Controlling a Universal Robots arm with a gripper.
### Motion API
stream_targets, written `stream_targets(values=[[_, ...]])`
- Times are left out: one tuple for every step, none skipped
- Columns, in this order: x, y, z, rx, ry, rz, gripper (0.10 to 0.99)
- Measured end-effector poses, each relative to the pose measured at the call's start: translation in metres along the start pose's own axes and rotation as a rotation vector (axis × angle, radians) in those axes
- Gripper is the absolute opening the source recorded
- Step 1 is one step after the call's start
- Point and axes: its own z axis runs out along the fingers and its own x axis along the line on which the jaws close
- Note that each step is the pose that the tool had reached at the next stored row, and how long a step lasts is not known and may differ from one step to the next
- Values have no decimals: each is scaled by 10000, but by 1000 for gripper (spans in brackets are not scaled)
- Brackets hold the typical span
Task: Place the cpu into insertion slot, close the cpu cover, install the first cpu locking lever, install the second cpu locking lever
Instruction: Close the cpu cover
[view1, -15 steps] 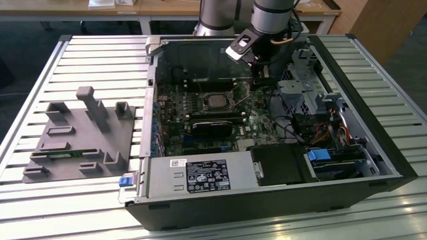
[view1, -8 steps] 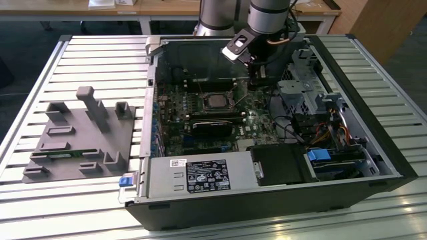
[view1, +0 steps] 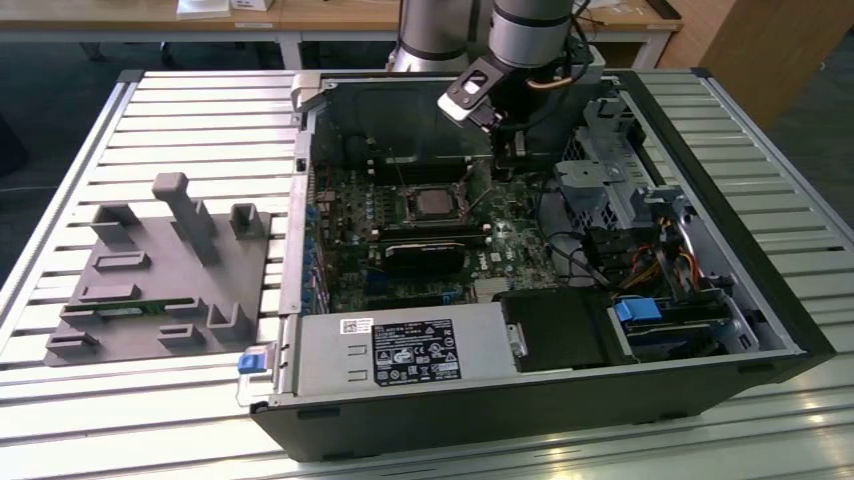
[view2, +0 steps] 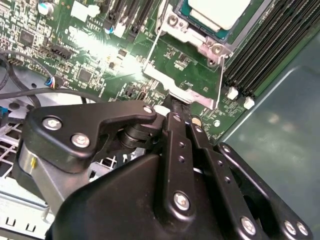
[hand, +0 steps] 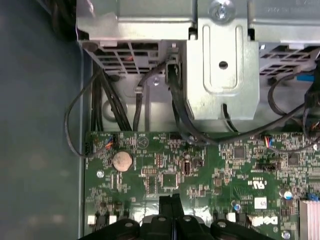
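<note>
One grey parts tray (view1: 134, 300) lies on the slatted table (view1: 200, 100), well clear of the gripper (view1: 501, 165) toward the exterior view's left, apparently parked there so parts wait within easy reach. Nearer the gripper, one computer case (view1: 534, 410) lies on its side with its panel off, which leaves the motherboard (view1: 347, 210) facing up for work from above. One grey power supply (view1: 400, 350) sits inside it, well apart from the gripper. Just beside the gripper, on the exterior view's left, one cpu (view2: 217, 11) lies flat in the insertion slot (view2: 192, 37), pale top upward, so the placing looks done. The cpu cover (view2: 172, 86) stands raised off the slot, board showing through its window. The gripper's two fingers (view2: 176, 135) are drawn narrow together with their tips at the cover's free edge, seemingly to swing it down; they do not pinch the metal, and whether they press it cannot be told. Two screw heads (view2: 172, 20) show on the slot's frame. Past the gripper, to the exterior view's right, stands one metal drive cage (view1: 594, 180), and one coin battery (hand: 122, 160) sits on the board near the fingertips
</note>
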Motion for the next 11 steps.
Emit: stream_targets(values=[[0, -22, 0, -1, 1, -1, 118], [-1, -48, -1, -1, 1, -2, 118], [-2, -78, -3, -1, 0, 1, 118], [-2, -104, -4, -1, 0, 0, 118], [-3, -130, -5, -1, 0, -1, 118], [-3, -159, -6, -2, 0, 0, 118], [-4, -188, -6, -2, 0, 0, 118], [-4, -215, -7, -2, 0, -1, 118], [-5, -241, -8, -3, 1, -1, 118], [-5, -266, -9, -3, 1, 1, 118], [-6, -287, -9, -3, 1, 1, 118]])
